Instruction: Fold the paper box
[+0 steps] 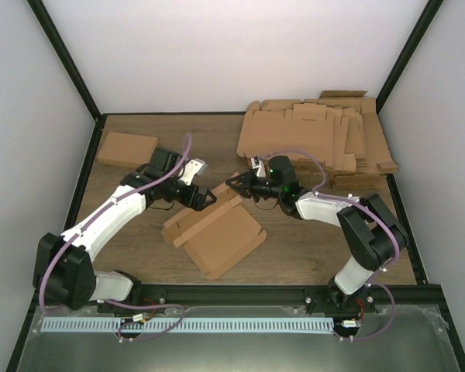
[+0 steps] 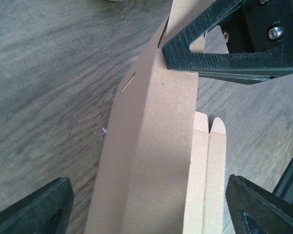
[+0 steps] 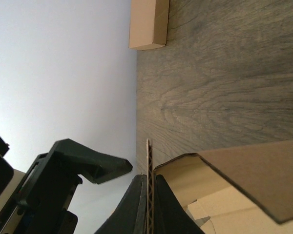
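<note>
The half-folded brown paper box (image 1: pixel 213 232) lies in the middle of the table, one side wall raised. My right gripper (image 1: pixel 236 184) is shut on the thin edge of an upright flap (image 3: pixel 149 161) at the box's far corner; in the right wrist view its jaws (image 3: pixel 149 195) pinch the corrugated edge. My left gripper (image 1: pixel 205 198) is open just left of it. In the left wrist view its fingers (image 2: pixel 34 209) stand wide apart on both sides of the box's long panel (image 2: pixel 156 146) without touching it. The right gripper's finger (image 2: pixel 219 53) shows at the top of that view.
A stack of flat unfolded box blanks (image 1: pixel 318 139) lies at the back right. A finished closed box (image 1: pixel 126 149) sits at the back left, also in the right wrist view (image 3: pixel 147 24). Black frame rails border the table.
</note>
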You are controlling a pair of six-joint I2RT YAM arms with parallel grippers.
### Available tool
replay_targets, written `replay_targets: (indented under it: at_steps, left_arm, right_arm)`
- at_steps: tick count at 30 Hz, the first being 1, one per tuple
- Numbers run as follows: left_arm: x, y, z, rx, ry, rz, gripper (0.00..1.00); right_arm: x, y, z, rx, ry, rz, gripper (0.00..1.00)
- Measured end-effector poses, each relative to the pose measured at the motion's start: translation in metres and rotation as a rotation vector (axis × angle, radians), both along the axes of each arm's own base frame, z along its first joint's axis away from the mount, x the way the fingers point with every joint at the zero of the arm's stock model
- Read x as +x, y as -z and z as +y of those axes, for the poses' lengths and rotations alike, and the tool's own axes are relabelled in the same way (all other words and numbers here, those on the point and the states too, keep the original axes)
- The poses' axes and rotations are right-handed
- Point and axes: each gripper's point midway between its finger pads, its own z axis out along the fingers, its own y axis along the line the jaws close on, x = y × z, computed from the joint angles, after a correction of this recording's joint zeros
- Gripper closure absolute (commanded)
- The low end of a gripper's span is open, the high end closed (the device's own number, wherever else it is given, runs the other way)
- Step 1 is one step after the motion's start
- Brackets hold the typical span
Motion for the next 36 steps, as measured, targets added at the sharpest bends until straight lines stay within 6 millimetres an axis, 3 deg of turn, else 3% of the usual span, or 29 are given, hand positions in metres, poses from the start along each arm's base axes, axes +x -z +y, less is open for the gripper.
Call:
replay_targets:
  at_steps: [9,10,14,17,21,24,27,36]
  left_arm:
    - [-0.002,0.016,-0.002,-0.008,0.005,0.058,0.39]
    - [-0.002,0.018,-0.002,-0.007,0.004,0.064,0.38]
    - [-0.002,0.019,-0.003,-0.013,0.008,0.075,0.15]
    - [-0.003,0.013,-0.006,-0.046,0.022,0.07,0.13]
    - [0.0,-0.003,-0.003,-0.094,-0.002,0.038,0.31]
    - [0.011,-0.008,0.01,-0.116,-0.063,0.022,0.41]
    - [0.019,0.0,0.02,-0.108,-0.111,0.042,0.42]
    - [0.015,0.018,0.016,-0.113,-0.088,0.112,0.53]
  right_arm:
    - [0.003,0.001,0.002,-0.006,-0.012,-0.031,0.99]
    - [0.003,0.001,0.002,-0.008,-0.013,-0.035,0.99]
    - [0.003,0.001,0.002,-0.012,-0.015,-0.044,0.99]
    - [0.003,0.001,0.002,-0.014,-0.014,-0.046,0.99]
    - [0.003,0.001,0.002,-0.015,-0.013,-0.047,0.99]
    - [0.003,0.001,0.002,-0.016,-0.014,-0.05,0.99]
    - [0.003,0.001,0.002,-0.017,-0.015,-0.054,0.99]
    - [0.003,0.003,0.001,-0.024,-0.015,-0.055,0.97]
